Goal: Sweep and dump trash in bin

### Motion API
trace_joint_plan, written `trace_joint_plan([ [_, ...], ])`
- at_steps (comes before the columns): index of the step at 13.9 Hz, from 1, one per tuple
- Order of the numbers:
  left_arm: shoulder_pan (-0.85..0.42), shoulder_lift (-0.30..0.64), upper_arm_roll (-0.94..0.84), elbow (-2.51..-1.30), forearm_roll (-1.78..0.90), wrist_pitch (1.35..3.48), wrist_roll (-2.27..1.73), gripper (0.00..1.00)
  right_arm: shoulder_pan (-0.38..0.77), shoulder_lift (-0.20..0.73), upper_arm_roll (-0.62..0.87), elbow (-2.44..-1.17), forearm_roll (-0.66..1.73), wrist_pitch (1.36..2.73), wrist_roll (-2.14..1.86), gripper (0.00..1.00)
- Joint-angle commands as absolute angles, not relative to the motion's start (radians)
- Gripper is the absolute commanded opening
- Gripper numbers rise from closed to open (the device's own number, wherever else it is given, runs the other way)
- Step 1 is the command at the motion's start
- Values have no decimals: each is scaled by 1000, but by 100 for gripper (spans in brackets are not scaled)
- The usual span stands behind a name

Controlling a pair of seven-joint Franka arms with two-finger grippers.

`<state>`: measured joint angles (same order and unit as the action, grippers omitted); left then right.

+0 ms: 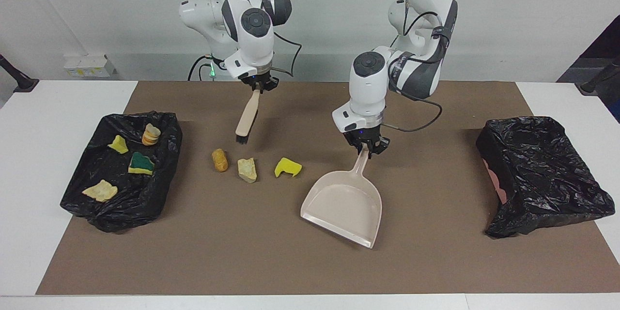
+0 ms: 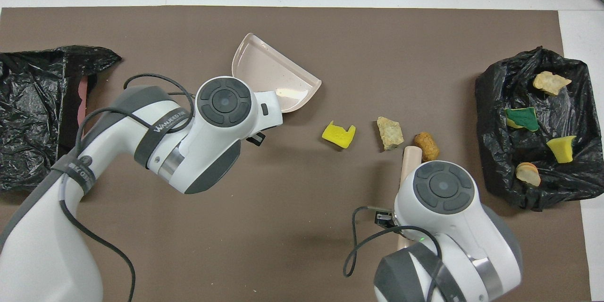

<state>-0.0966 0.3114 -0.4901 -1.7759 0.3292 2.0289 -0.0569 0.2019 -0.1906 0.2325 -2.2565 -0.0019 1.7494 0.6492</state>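
Three pieces of trash lie in a row on the brown mat: a golden-brown piece [image 1: 220, 160] [image 2: 426, 146], a pale bread chunk [image 1: 247, 170] [image 2: 390, 133] and a yellow sponge [image 1: 287, 167] [image 2: 338, 133]. Several more pieces lie in the black-lined bin [image 1: 160, 189] [image 2: 495, 151] at the right arm's end. My right gripper [image 1: 259, 85] is shut on the handle of the beige brush [image 1: 246, 118] [image 2: 409, 160], whose bristles hang over the mat beside the golden-brown piece. My left gripper [image 1: 368, 147] is shut on the handle of the beige dustpan [image 1: 344, 203] [image 2: 273, 73], which is held up near the yellow sponge.
A second black-lined bin [image 1: 547, 174] [image 2: 37, 113] stands at the left arm's end of the mat, with pink showing at its side. White tabletop [image 1: 58, 101] surrounds the mat. A cable loops from the left arm's wrist.
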Motion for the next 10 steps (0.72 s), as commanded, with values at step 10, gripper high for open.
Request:
trace_joint_plan([
  [10,51,275,-488,-1839,328,2010,963,0,-138,-137,245,-2371,-75,2042,169,0],
])
